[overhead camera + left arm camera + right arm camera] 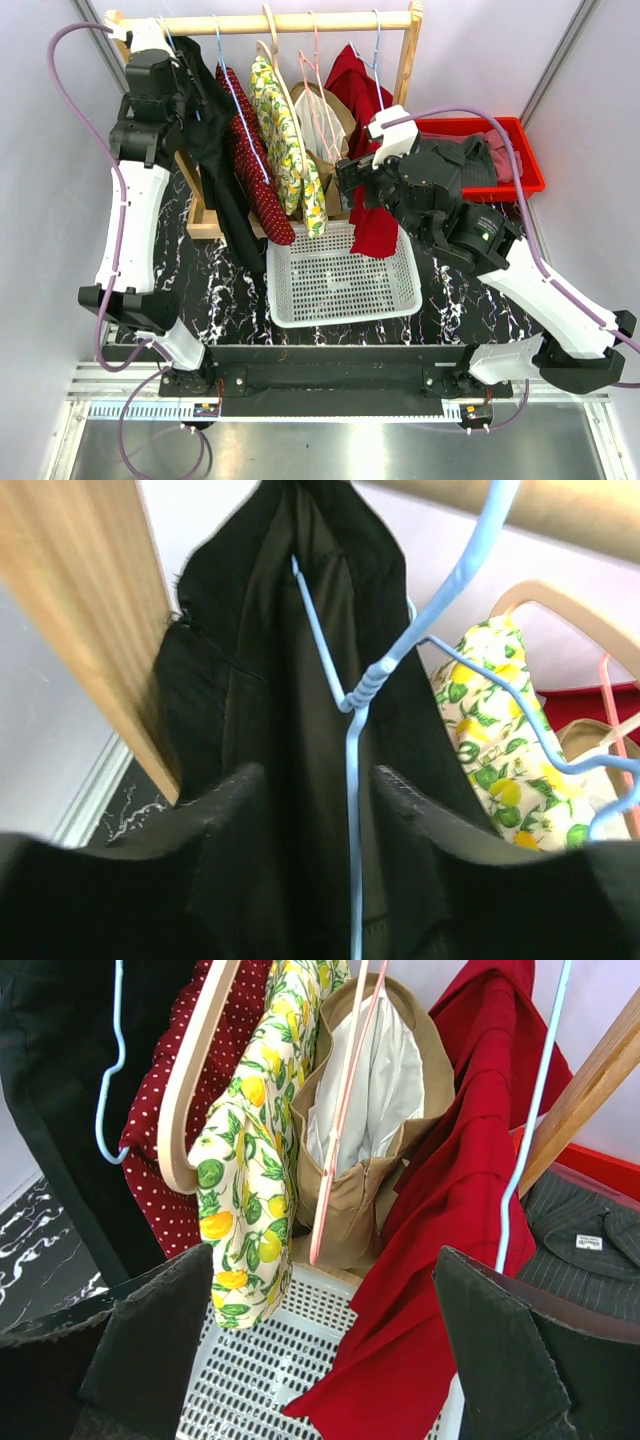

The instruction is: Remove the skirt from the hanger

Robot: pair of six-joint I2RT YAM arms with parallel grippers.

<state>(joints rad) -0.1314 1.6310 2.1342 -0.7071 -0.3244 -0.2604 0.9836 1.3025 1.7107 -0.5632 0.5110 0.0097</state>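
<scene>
Jaws of the left gripper (318, 785) are closing astride the blue hanger (350, 740) wire, nothing pinched; those of the right gripper (322, 1260) are spread wide, empty. The black skirt (270, 630), hung at the left end of the rack (290, 22), should be gripped clear of wire and drawn down.

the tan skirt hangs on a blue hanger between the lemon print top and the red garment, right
Not quite: the tan skirt hangs on a pink hanger, not a blue one. It does sit between the lemon print top and the red garment. The right wrist view shows it.
</scene>
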